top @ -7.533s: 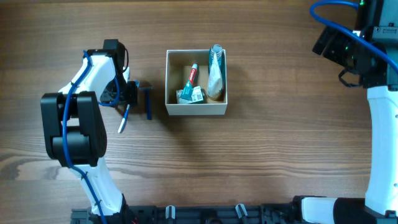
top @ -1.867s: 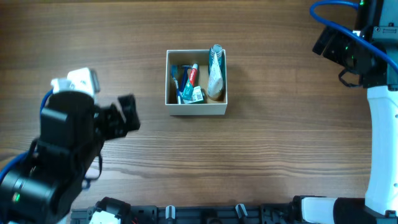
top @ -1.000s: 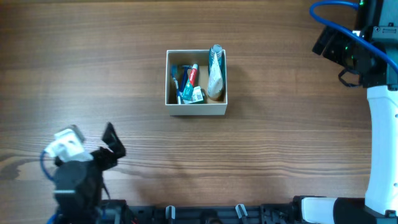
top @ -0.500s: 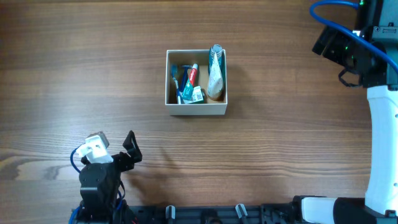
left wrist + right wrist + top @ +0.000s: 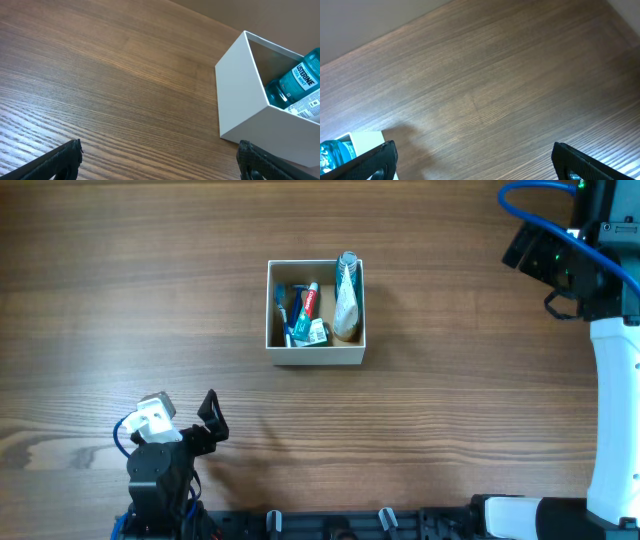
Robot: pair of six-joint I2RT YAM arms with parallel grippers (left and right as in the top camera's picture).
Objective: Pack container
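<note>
Left gripper [image 5: 160,161]: apart, empty, parked near left, well clear of container [image 5: 315,357]; right gripper [image 5: 480,162]: apart, far right; packing judged done, toiletries [image 5: 310,315] inside

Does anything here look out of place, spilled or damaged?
Nothing looks spilled or damaged. The only odd thing: the teal mouthwash bottle in the container has its base poking over the rim.

We class this site as a robotics lab bench. Evidence: wood-grain table [image 5: 420,430] w/ left arm [image 5: 160,475] and right arm [image 5: 610,400] at its edges, blue cable [image 5: 504,198], black mounting rail [image 5: 330,525] along the front edge (clips visible), plain grey wall [image 5: 370,20] beyond, one container [image 5: 315,357] as test item.
</note>
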